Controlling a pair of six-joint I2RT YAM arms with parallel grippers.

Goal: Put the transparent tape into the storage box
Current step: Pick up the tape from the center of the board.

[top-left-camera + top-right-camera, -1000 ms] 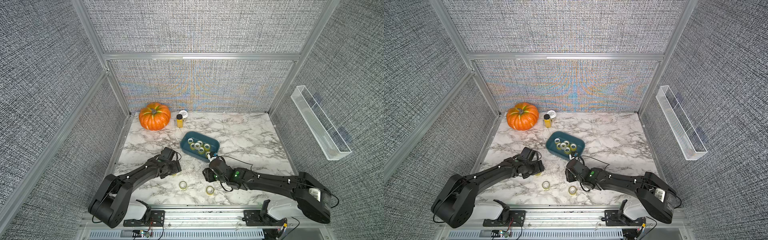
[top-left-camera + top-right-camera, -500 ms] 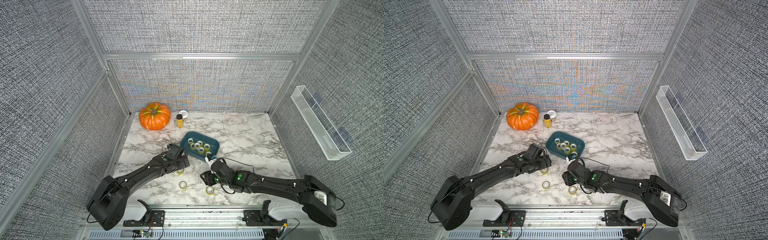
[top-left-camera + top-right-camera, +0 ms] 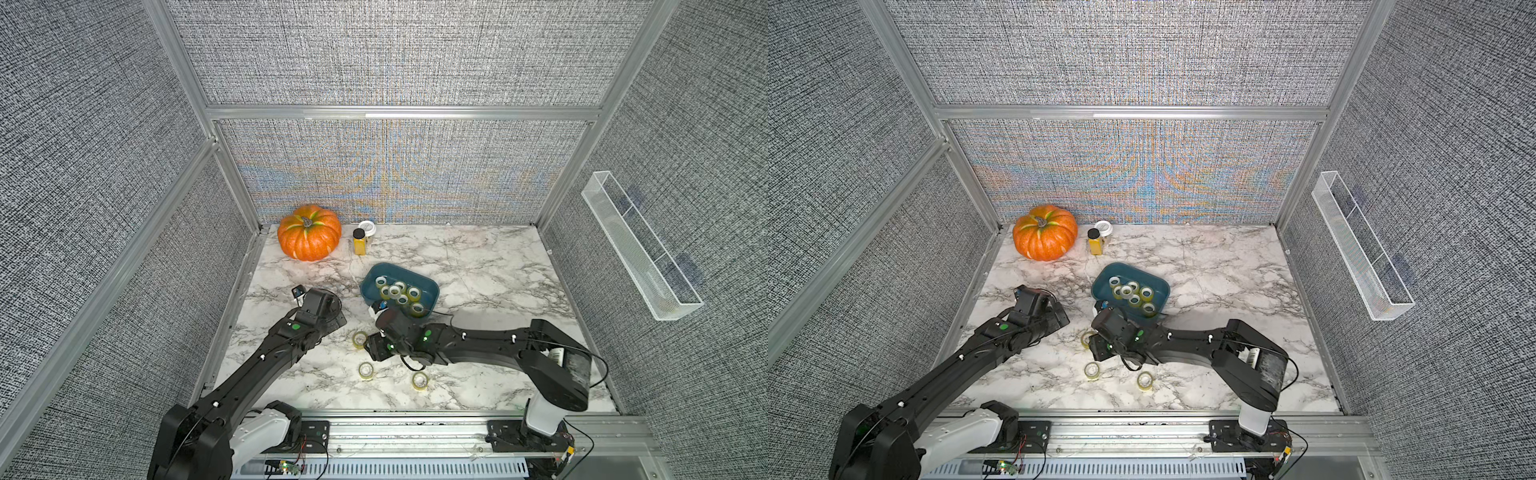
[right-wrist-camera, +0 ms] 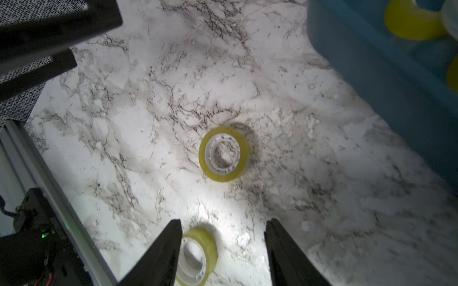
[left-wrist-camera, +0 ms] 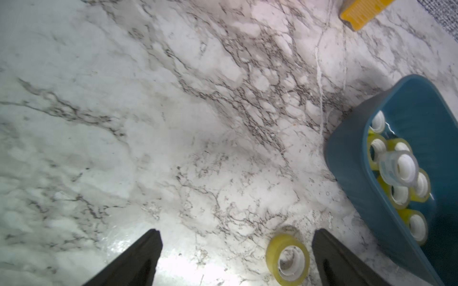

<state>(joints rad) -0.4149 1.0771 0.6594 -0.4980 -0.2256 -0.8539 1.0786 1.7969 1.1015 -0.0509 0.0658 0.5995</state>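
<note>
Three loose rolls: far roll [image 3: 359, 338], middle roll [image 3: 366, 370] and near-right roll [image 3: 419, 381] lie flat on the tabletop [image 3: 478, 266], all nearer than the blue box [image 3: 428, 286].
Blue box: mid-tabletop, a cluster of rolls [image 3: 399, 293] inside, bare floor at its right end.
Left fingers [image 5: 138, 257]: spread wide, gripping nothing, left of the box; the far roll shows between them on the marble below.
Right fingers [image 4: 163, 252]: apart and empty; the middle roll, as best I can tell, shows between them beside one finger, the far roll just ahead.
Step in hand: picking up a loose roll, I'd say; both arms crowd one patch, so one should hold off.
Doing it well: centre the roll between the fingers, drop until the tips almost meet the marble, pinch across the outer rim, clear the box wall, let go low over the bare end.
Risk: a one-sided touch would likely skate the roll across the slick marble.
Tabletop: white marble, grey veins; pumpkin [image 3: 309, 239], yellow jar [image 3: 360, 245] and white-lidded jar [image 3: 367, 227] at the far left.
Room: grey woven panels [image 3: 395, 62] in an aluminium frame [image 3: 399, 113]; clear tray [image 3: 640, 257] on the right wall.
</note>
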